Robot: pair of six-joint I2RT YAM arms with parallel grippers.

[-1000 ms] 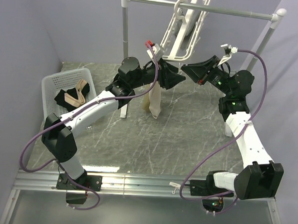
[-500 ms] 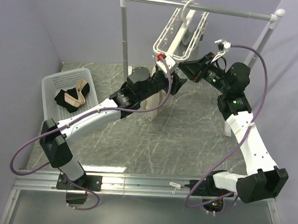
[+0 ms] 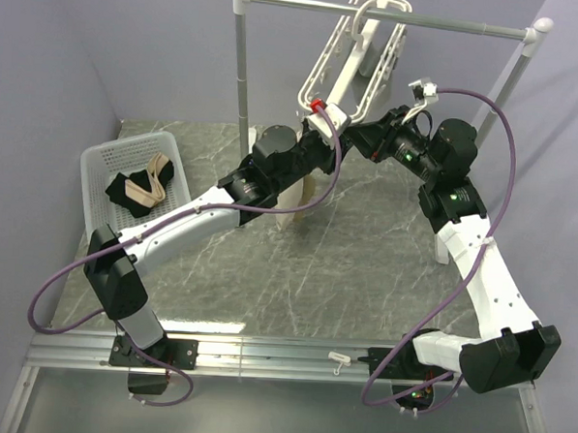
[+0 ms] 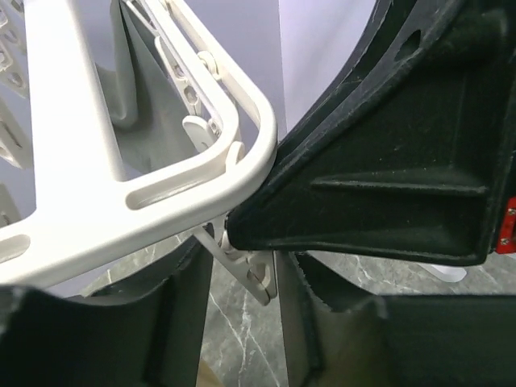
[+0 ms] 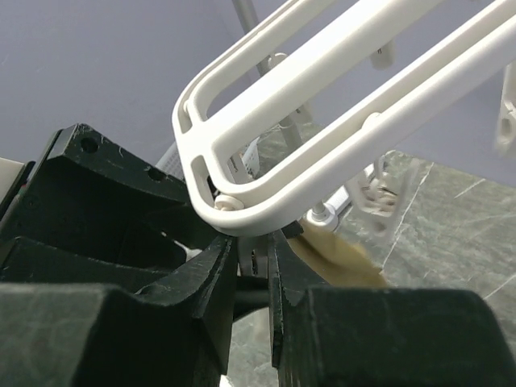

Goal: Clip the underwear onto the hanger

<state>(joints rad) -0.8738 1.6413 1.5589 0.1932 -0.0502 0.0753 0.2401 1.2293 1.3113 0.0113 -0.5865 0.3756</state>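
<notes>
The white hanger [image 3: 360, 55] hangs tilted from the rail, its lower corner [image 4: 242, 153] between both grippers. My right gripper [image 5: 251, 266] is shut on one small clip [image 5: 256, 262] under that corner. My left gripper [image 4: 242, 290] meets it from the left [image 3: 334, 143], its jaws apart around a dangling clip [image 4: 250, 270] that lies against the right finger. The tan underwear [image 3: 295, 193] hangs below my left gripper; it shows past the clip [image 5: 334, 250] and at the bottom edge [image 4: 201, 376]. How it is held is hidden.
A white basket [image 3: 103, 158] at the left holds black and beige cloth [image 3: 140, 189]. The silver rail [image 3: 406, 19] stands on posts at the back left [image 3: 243, 69] and back right [image 3: 515, 73]. Purple cables loop over both arms.
My left arm has turned its gripper at the hanger's lower corner, carrying the underwear along. The right gripper has stayed at the same corner. The hanger still hangs tilted.
</notes>
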